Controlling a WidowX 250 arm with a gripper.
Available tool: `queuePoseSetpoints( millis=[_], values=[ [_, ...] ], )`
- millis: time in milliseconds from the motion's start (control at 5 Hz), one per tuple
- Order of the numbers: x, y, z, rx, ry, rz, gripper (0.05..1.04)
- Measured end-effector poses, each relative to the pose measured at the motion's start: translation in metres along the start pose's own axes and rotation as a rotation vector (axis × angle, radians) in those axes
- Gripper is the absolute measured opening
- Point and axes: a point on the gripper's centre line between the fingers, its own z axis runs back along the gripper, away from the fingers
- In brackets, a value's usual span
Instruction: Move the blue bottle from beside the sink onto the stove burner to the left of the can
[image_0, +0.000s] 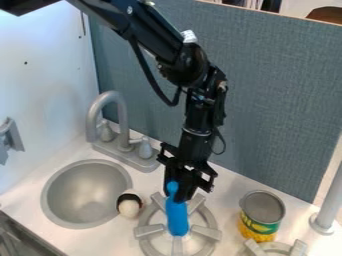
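The black gripper hangs down over the burner in the lower middle of the camera view. A blue object with a narrow rounded top and a wider body is right at the gripper, its narrow end overlapping the gripper's lower part. Its body is over the grey stove burner. Whether the gripper holds it or only stands against it, I cannot tell. Left of the burner, a small white and dark object lies near the sink's edge.
A round grey sink is at the left, with a grey faucet behind it. To the right stands an open yellow and green can, beside a second burner. A grey post rises at the right edge.
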Motion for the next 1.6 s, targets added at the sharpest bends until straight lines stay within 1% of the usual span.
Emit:
queuePoseSetpoints(
  millis=[200, 400, 600, 800, 1000, 1200, 1400, 1600],
  values=[
    [0.002, 0.003, -0.005, 0.012, 0.029, 0.019, 0.693],
    [0.002, 0.002, -0.006, 0.01, 0.03, 0.031, 0.974],
    [0.002, 0.0, -0.006, -0.005, 0.03, 0.022, 1.005],
    [-0.008, -0.001, 0.012, -0.028, -0.015, 0.019, 1.0],
    [-0.028, 0.012, 0.05, -0.058, -0.125, 0.04, 1.0],
    [-0.044, 0.017, 0.078, -0.034, -0.201, 0.042, 1.0],
    [-0.051, 0.015, 0.074, -0.026, -0.192, 0.027, 1.0],
    [-0.064, 0.006, 0.058, -0.005, -0.18, -0.037, 1.0]
  ],
)
